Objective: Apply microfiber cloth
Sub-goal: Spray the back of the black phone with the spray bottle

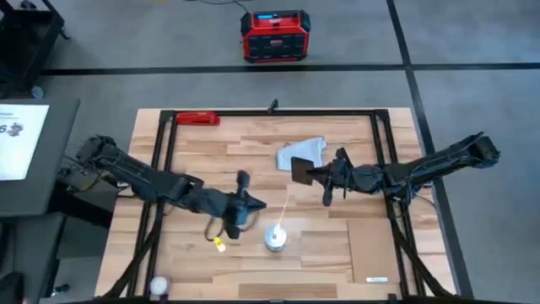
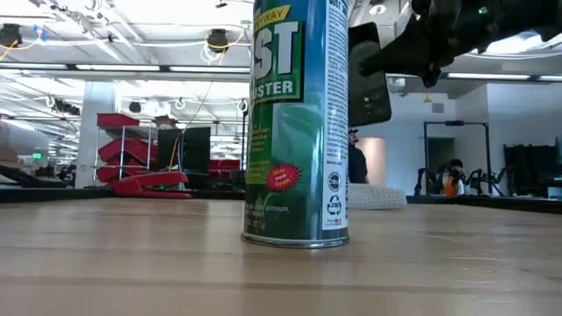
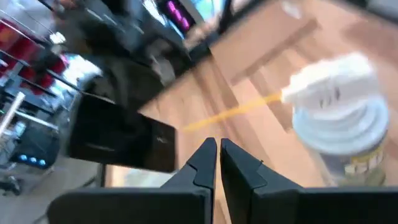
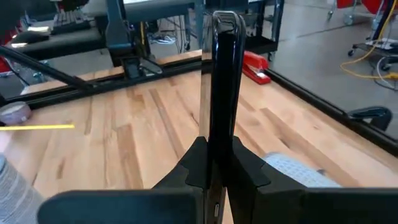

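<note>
— What does the view from overhead show?

— My right gripper is clamped on the black phone, holding it above the table just beside the microfiber cloth, which lies crumpled toward the far side. My left gripper hovers near the spray can.

— And at table height?

— The can fills the middle. The phone hangs in the air behind it, and the cloth is a pale heap on the wood farther back.

— Your left wrist?

— My left fingers are pressed together on nothing; the can's white top and its yellow straw are near.

— Your right wrist?

— My right fingers pinch the phone on edge, upright, with the cloth below and to one side.

— So how far along?

— I judge the phone is ready, but the cloth is not yet picked up; the wiping is all still to do.
</note>
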You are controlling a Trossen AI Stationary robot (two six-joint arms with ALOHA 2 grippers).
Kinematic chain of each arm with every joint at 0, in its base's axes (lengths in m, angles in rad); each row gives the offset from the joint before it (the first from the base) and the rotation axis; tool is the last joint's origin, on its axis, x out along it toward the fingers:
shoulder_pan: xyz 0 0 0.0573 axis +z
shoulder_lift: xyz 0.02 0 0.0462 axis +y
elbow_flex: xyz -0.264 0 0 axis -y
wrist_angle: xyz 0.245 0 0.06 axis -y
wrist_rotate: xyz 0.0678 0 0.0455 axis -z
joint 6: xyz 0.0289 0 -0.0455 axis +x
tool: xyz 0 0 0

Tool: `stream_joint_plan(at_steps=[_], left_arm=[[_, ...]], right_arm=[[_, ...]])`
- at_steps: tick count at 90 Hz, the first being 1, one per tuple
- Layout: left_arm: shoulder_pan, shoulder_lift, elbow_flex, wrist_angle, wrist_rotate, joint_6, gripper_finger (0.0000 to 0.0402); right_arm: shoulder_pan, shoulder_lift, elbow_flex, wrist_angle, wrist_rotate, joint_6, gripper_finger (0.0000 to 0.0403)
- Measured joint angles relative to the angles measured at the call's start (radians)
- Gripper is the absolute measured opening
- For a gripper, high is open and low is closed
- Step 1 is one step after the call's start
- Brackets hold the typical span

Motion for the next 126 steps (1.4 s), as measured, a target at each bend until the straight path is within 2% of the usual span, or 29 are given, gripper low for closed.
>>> stream_joint_plan(at_steps=[21, 42, 58, 104, 126], left_arm=[[0.01, 0.201, 0.275, -0.236, 0.025, 0.08, 0.0], [-0.003, 0.257, 0.484, -0.489, 0.061, 0.06, 0.0], [-0.011, 0.254, 0.518, -0.526, 0.131, 0.027, 0.0], [-0.021, 0.281, 0.517, -0.565, 0.15, 0.042, 0.0], [-0.019, 0.287, 0.585, -0.587, 0.149, 0.07, 0.0]], right_arm=[[-0.001, -0.001, 0.0, 0.004, -0.001, -0.03, 0.0014], [-0.001, -0.045, 0.0, -0.025, -0.013, -0.041, 0.0014], [-0.001, -0.08, 0.0, -0.042, -0.035, -0.041, 0.0014], [-0.006, -0.056, 0.001, -0.018, 0.002, -0.037, 0.0014], [-0.006, -0.055, 0.001, -0.018, 0.002, -0.037, 0.0014]])
